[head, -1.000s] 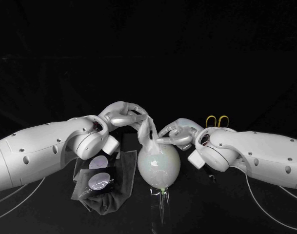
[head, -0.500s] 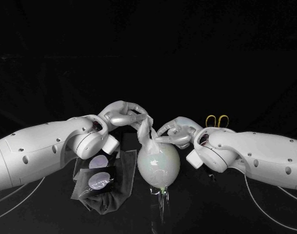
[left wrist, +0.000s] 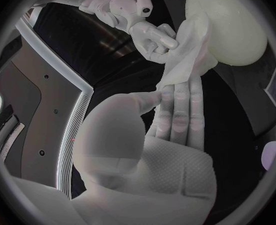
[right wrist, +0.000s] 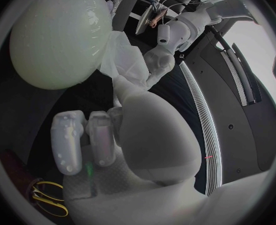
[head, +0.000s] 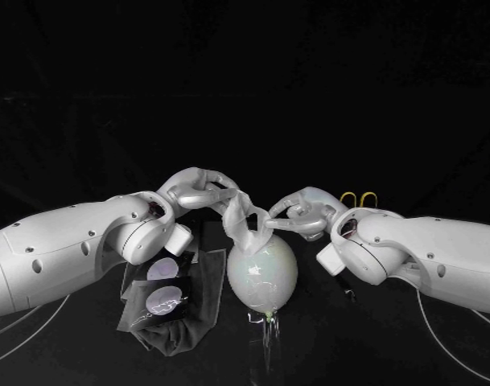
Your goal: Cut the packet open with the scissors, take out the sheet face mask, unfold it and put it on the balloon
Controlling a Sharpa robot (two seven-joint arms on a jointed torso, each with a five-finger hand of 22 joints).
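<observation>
The pale balloon [head: 262, 273] lies on the black table, its knot toward me. A crumpled white sheet face mask [head: 245, 222] hangs over the balloon's far end. My left hand [head: 203, 191] pinches the mask from the left, and my right hand [head: 297, 212] grips it from the right, just above the balloon. The left wrist view shows the mask [left wrist: 187, 57] stretched from my left fingertips [left wrist: 175, 92] to my right hand [left wrist: 154, 35] beside the balloon [left wrist: 228, 27]. In the right wrist view the mask [right wrist: 128, 65] drapes against the balloon [right wrist: 56, 40], with my left hand [right wrist: 160, 62] behind it.
The dark opened packet [head: 170, 296] with pale round patches lies left of the balloon, under my left forearm. Yellow-handled scissors [head: 359, 198] lie behind my right wrist, and the scissors [right wrist: 50, 199] also appear in the right wrist view.
My right hand has risen a little and moved away from my left hand, drawing the mask up. The balloon and packet have not moved.
</observation>
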